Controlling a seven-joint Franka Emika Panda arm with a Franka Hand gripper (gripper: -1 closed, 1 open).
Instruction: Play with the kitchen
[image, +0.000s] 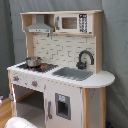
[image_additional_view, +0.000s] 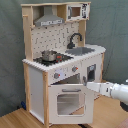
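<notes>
Kitchen: the kitchen (image_additional_view: 60, 65) stands on a wood floor (image_additional_view: 15, 120) against a grey curtain (image_additional_view: 10, 50).
Arm: our arm (image_additional_view: 112, 91) reaches the oven door (image_additional_view: 67, 102).
Claw: we cannot tell whether it is open or holds anything.
Pot: the pot (image_additional_view: 49, 55) sits on the stovetop.

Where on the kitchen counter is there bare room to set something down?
The rounded counter end beyond the sink and faucet is bare. The stovetop is crowded: a pot sits there. The arm is by the open oven door.
</notes>
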